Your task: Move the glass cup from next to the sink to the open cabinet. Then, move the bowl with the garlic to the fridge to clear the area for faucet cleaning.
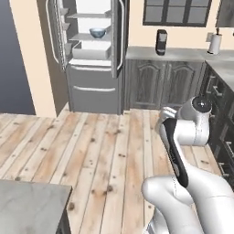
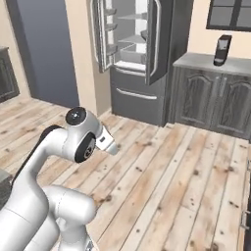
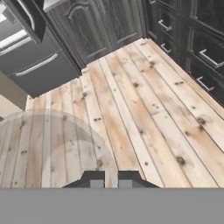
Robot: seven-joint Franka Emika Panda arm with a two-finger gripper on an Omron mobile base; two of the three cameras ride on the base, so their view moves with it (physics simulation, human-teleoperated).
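The bowl [image 1: 97, 32] sits on a shelf inside the open fridge [image 1: 93, 87], while the gripper [image 3: 111, 180], jaws clenched on the rim of the glass cup, hangs over the wooden floor [image 3: 131, 109] in front of it.

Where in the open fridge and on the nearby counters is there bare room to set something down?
The fridge shelf is bare left of the bowl, and so is the shelf above. The counter is bare left of the black appliance; its corner by the paper towel roll is tighter.
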